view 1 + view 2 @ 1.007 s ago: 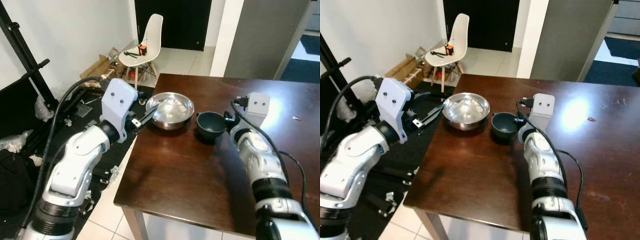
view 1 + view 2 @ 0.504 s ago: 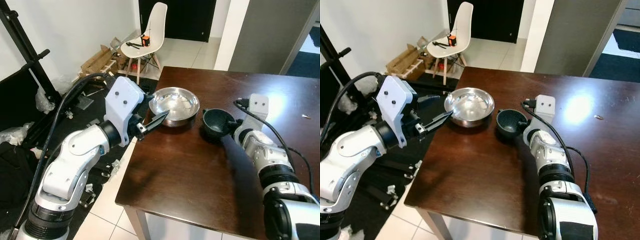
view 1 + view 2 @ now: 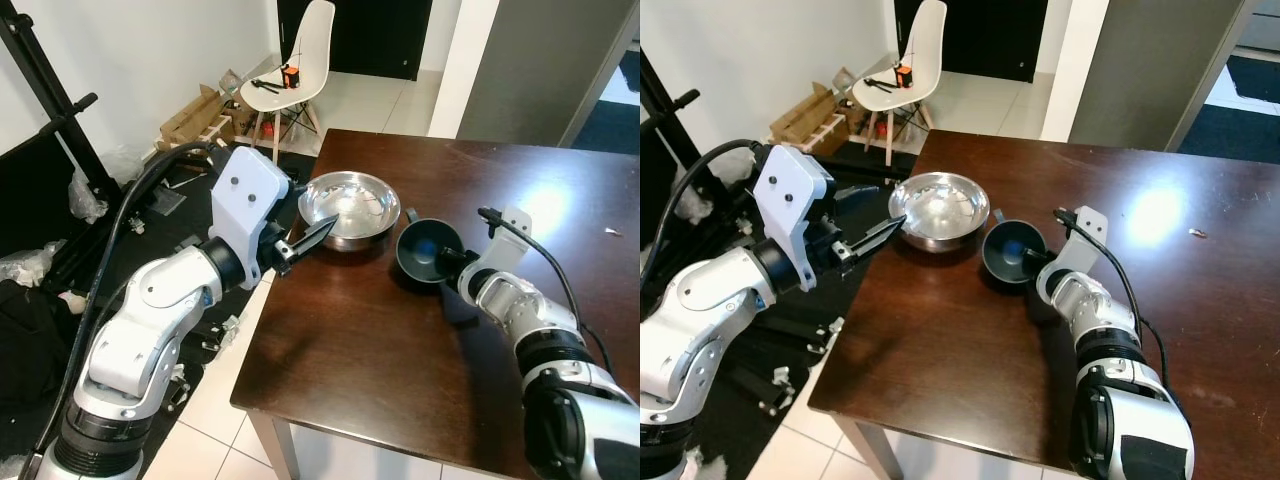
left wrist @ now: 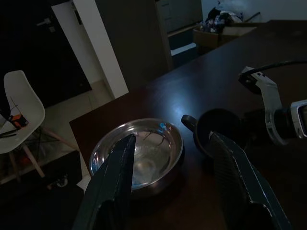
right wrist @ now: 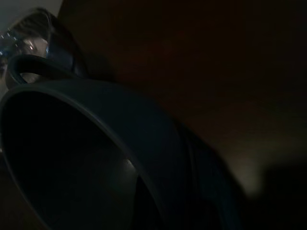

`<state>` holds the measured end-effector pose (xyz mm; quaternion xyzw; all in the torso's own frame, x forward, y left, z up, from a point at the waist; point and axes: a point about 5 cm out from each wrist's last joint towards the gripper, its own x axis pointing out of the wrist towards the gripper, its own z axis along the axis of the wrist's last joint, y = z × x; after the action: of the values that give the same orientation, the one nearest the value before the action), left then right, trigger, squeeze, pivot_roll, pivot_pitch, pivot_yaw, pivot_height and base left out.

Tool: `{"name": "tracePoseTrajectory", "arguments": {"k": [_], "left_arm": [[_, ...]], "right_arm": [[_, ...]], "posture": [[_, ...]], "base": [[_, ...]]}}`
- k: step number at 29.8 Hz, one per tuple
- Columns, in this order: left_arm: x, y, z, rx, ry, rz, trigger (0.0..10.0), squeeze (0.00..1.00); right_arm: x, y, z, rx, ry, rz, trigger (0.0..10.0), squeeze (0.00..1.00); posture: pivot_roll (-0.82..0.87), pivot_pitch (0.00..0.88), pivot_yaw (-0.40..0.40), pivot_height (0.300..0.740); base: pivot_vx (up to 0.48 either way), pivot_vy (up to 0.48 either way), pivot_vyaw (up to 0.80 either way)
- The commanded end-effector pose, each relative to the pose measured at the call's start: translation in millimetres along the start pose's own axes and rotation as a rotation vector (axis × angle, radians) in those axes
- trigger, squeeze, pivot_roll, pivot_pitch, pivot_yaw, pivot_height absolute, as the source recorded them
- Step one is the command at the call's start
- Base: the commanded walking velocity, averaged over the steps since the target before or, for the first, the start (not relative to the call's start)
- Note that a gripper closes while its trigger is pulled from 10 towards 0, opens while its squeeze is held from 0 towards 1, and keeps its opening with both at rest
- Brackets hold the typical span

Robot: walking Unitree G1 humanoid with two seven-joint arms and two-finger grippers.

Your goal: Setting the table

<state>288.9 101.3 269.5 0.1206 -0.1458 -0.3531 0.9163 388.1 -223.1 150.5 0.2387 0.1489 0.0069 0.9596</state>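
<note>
Tilted since the earlier frames: dark cup [image 3: 428, 250], previously upright on the dark wooden table [image 3: 370, 370], now tipped with its mouth facing the camera and its inside showing no contents. Held at the rim by the right gripper [image 3: 458, 262], fingers clamped on the wall of the cup, one finger visible inside the rim in the right wrist view. Positioned just beside the steel bowl [image 3: 349, 207], handle pointing toward the bowl, apparently raised off the table on the near side.

Shifted slightly as well: left gripper [image 3: 312, 232], now at the table's left edge with its fingertips near the bowl's rim but not touching it. Fingers spread apart, holding nothing, with the bowl framed between them in the left wrist view.

Steel bowl resting upright near the far left corner of the table, interior shiny, reflecting light, with no contents visible.

Noted beyond the table: white chair [image 3: 294, 62] with small items on its seat, flattened cardboard [image 3: 190, 118] against the wall.
</note>
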Motion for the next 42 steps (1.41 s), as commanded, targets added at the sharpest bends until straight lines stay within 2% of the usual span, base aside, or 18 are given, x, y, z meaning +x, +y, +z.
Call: {"name": "tracePoseTrajectory", "arguments": {"k": [1,10,12,13,14,15,16,17,18,20,21,22,23,26,27,29,34,42], "left_arm": [[0.4,0.7,0.8,0.001,0.0,0.011,10.0,0.0],[2.4,-3.0,-6.2,-0.027,-0.001,0.058,10.0,0.0],[-0.5,-0.6,-12.6,-0.04,0.017,0.113,10.0,0.0],[-0.5,-0.6,-12.6,-0.04,0.017,0.113,10.0,0.0],[-2.1,0.4,-15.5,-0.046,0.025,0.138,10.0,0.0],[-4.9,1.6,-19.6,-0.071,0.035,0.174,10.0,0.0],[-7.5,2.2,-22.9,-0.09,0.044,0.199,10.0,0.0],[-9.9,2.4,-25.6,-0.106,0.051,0.217,10.0,0.0],[-9.9,2.4,-25.6,-0.106,0.051,0.217,10.0,0.0],[-16.9,3.5,-33.2,-0.138,0.076,0.272,10.0,0.0],[-16.9,3.5,-33.2,-0.138,0.076,0.272,10.0,0.0],[-25.6,3.1,-41.9,-0.151,0.109,0.319,10.0,0.0],[-25.6,3.1,-41.9,-0.151,0.109,0.319,10.0,0.0],[-35.6,2.2,-48.8,-0.184,0.134,0.37,10.0,0.0],[-46.3,0.8,-57.0,-0.19,0.168,0.409,10.0,0.0],[-54.7,-1.0,-64.5,-0.19,0.199,0.436,10.0,0.0],[-61.5,-5.3,-76.1,-0.194,0.231,0.468,10.0,0.0],[-52.7,-4.3,-75.1,-0.215,0.197,0.516,10.0,0.0]], "right_arm": [[-0.2,1.8,7.2,0.016,-0.037,0.017,0.0,0.0],[-13.2,12.8,36.3,-0.007,-0.226,0.09,0.0,0.0],[-29.7,26.5,42.6,-0.043,-0.323,0.154,0.0,0.0],[-29.7,26.5,42.6,-0.043,-0.323,0.154,0.0,0.0],[-38.1,32.4,43.4,-0.054,-0.357,0.178,0.0,0.0],[-50.8,40.5,40.3,-0.075,-0.396,0.208,0.9,0.0],[-61.8,46.9,35.4,-0.084,-0.421,0.226,3.9,0.0],[-70.6,52.1,29.3,-0.086,-0.436,0.24,10.0,0.0],[-70.6,52.1,29.3,-0.086,-0.436,0.24,10.0,0.0],[-90.0,60.5,9.1,-0.122,-0.459,0.237,10.0,0.0],[-90.0,60.5,9.1,-0.122,-0.459,0.237,10.0,0.0],[-107.9,65.4,-11.6,-0.167,-0.479,0.208,10.0,0.0],[-107.9,65.4,-11.6,-0.167,-0.479,0.208,10.0,0.0],[-122.1,69.2,-28.4,-0.253,-0.481,0.195,10.0,0.0],[-131.1,70.6,-38.5,-0.275,-0.47,0.191,10.0,0.0],[-136.1,69.8,-43.0,-0.281,-0.456,0.185,10.0,0.0],[-137.4,65.7,-43.7,-0.318,-0.433,0.174,10.0,0.0],[-131.8,66.4,-38.9,-0.353,-0.445,0.154,10.0,0.0]], "posture": [[0.06,0.065,0.107,0.74],[0.03,0.038,0.098,0.74],[0.02,0.029,0.097,0.74],[0.02,0.029,0.097,0.74],[0.02,0.028,0.096,0.74],[0.01,0.023,0.096,0.74],[0.0,0.021,0.097,0.74],[0.0,0.02,0.098,0.74],[0.0,0.02,0.098,0.74],[-0.02,0.012,0.103,0.74],[-0.02,0.012,0.103,0.74],[-0.04,0.008,0.109,0.74],[-0.04,0.008,0.109,0.74],[-0.06,0.0,0.116,0.74],[-0.07,0.0,0.117,0.74],[-0.08,0.0,0.114,0.74],[-0.08,0.0,0.091,0.74],[-0.07,0.0,0.073,0.74]], "base": [[0.0,0.0,0.0],[0.0,0.0,0.0],[0.0,0.0,0.0],[0.0,0.0,0.0],[0.0,0.0,0.0],[0.0,0.0,0.0],[0.0,0.0,0.0],[0.0,0.0,0.0],[0.0,0.0,0.0],[0.0,0.0,0.0],[0.0,0.0,0.0],[0.0,0.0,0.0],[0.0,0.0,0.0],[0.0,0.0,0.0],[0.0,0.0,0.0],[0.0,0.0,0.0],[0.0,0.0,0.0],[0.0,0.0,0.0]]}}
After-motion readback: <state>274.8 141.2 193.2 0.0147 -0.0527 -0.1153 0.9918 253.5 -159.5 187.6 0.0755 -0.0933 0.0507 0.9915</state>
